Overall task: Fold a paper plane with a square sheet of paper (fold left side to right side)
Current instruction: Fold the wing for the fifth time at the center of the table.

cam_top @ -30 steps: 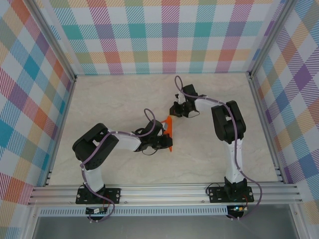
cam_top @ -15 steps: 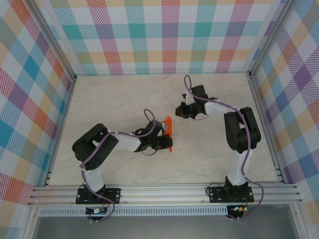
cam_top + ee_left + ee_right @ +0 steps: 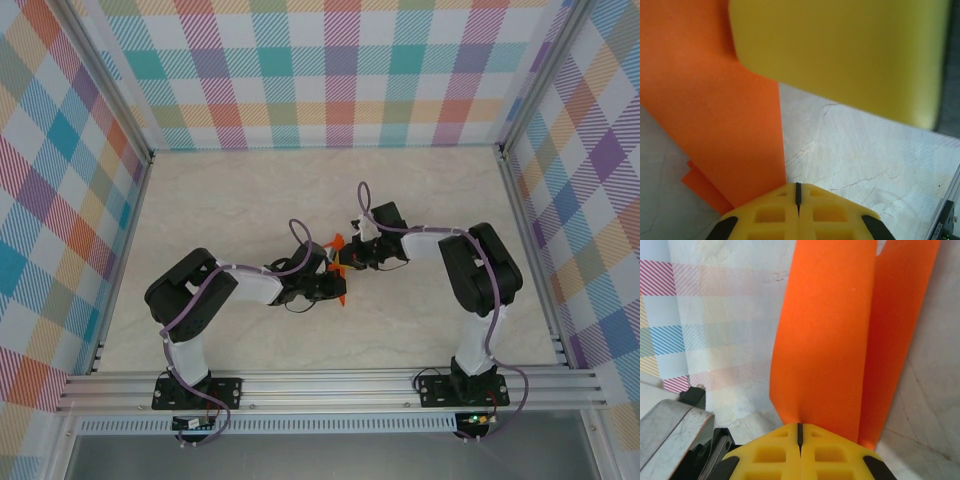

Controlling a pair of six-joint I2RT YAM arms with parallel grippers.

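The square sheet of paper [image 3: 337, 243] is a bright orange folded shape at mid-table, with layered edges in the left wrist view [image 3: 730, 125]. My left gripper [image 3: 337, 282] is shut, and its tips [image 3: 798, 187] rest against the paper's right edge; nothing shows between the jaws. My right gripper [image 3: 351, 258] is shut too. Its tips [image 3: 799, 427] touch the near end of a raised orange flap [image 3: 825, 340], beside a second flap. One yellow finger [image 3: 840, 50] of the right gripper hangs over the paper in the left wrist view.
The pale marbled tabletop [image 3: 240, 200] is walled by plaid panels and aluminium rails [image 3: 330, 385]. Both arms meet at the paper, the right arm's elbow [image 3: 480, 265] standing to the right.
The right gripper, shut throughout, has swung from the back right down and left onto the paper. The left arm has stayed put.
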